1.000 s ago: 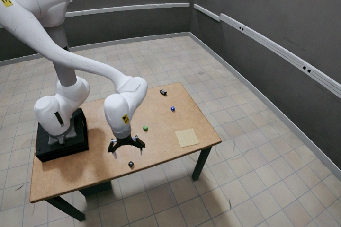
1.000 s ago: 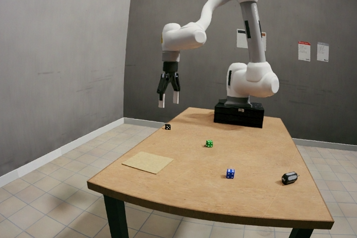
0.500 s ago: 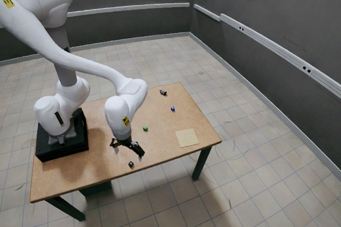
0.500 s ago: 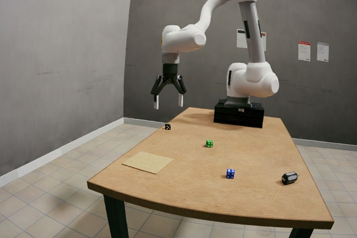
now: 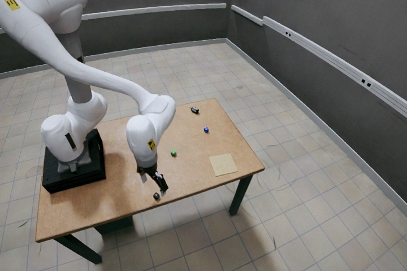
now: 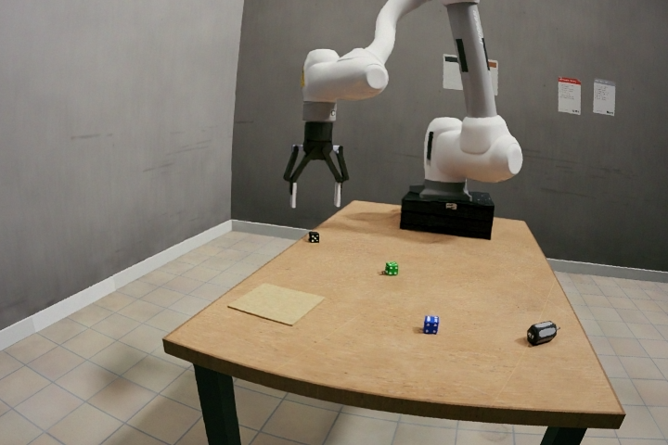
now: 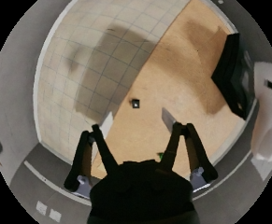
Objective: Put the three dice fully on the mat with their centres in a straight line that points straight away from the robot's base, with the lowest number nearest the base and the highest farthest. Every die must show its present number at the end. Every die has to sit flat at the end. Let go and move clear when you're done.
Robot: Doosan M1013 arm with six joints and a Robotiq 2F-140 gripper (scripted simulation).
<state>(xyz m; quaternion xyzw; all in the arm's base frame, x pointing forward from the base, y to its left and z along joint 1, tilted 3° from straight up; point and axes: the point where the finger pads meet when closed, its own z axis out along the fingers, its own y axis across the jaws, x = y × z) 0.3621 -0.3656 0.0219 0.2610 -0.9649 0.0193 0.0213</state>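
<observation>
The black die (image 5: 156, 195) (image 6: 314, 237) (image 7: 136, 104) lies on the table near its long edge; its top seems to show a single white pip in the wrist view. The green die (image 5: 173, 153) (image 6: 391, 268) (image 7: 160, 155) lies mid-table, partly hidden by a finger in the wrist view. The blue die (image 5: 206, 130) (image 6: 430, 324) lies farther from the base. I cannot read the green and blue top numbers surely. The tan mat (image 5: 223, 164) (image 6: 276, 304) bears no die. My gripper (image 5: 154, 185) (image 6: 314, 205) (image 7: 136, 115) is open and empty, above the black die.
A dark capsule-like object with grey panels (image 5: 194, 109) (image 6: 542, 333) lies on the table (image 5: 191, 178) (image 6: 355, 362) beyond the blue die. The robot's black base block (image 5: 98, 160) (image 6: 445, 222) (image 7: 226, 70) stands at the other end.
</observation>
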